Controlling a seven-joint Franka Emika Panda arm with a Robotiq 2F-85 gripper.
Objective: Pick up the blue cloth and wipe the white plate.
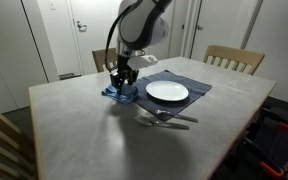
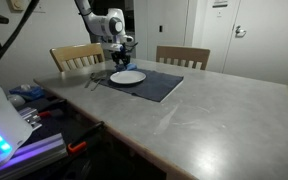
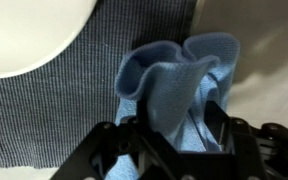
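Observation:
The blue cloth (image 3: 174, 85) is bunched up between my gripper's fingers (image 3: 176, 125) in the wrist view, over the edge of a dark grey placemat (image 3: 44, 110). The fingers are closing on its folds. The white plate (image 3: 24, 30) shows at the upper left of that view. In both exterior views my gripper (image 1: 123, 80) (image 2: 119, 52) sits low over the cloth (image 1: 120, 93) at the placemat's end, beside the plate (image 1: 167, 92) (image 2: 128, 76).
The placemat (image 1: 189, 82) lies on a grey table (image 1: 84, 130). A fork and spoon (image 1: 164, 119) lie near the plate. Wooden chairs (image 1: 234, 58) (image 2: 182, 56) stand at the table. A cluttered side surface (image 2: 24, 110) is near one edge.

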